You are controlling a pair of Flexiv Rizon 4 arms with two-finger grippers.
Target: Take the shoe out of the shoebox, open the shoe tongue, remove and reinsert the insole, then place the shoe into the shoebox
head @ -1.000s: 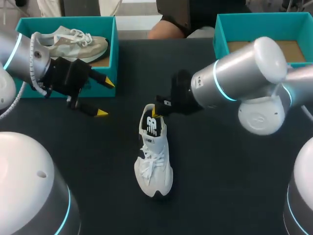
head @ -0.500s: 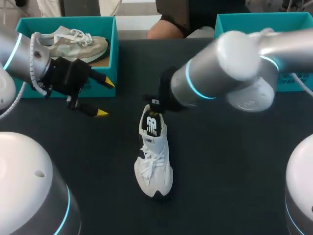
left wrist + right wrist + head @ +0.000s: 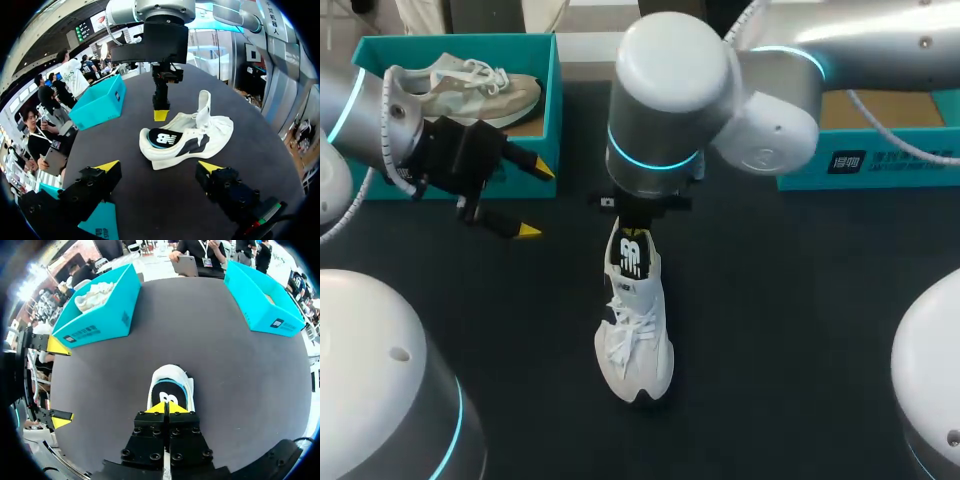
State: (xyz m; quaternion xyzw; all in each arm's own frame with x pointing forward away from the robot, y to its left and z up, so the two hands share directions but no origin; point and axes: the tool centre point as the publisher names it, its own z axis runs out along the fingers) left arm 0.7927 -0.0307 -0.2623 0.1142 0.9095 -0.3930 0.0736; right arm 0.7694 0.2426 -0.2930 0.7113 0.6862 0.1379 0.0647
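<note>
The white shoe [image 3: 635, 320] lies on the table [image 3: 800, 330], toe toward the robot. Its heel end sits just at the right gripper [image 3: 166, 408], whose fingers are pinched together and empty. The left gripper [image 3: 533, 200] is spread wide and hangs farther off, to the shoe's side.

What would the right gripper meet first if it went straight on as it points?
Probably the insole at the heel of the white shoe, just ahead of the right gripper; the gap is unclear.
</note>
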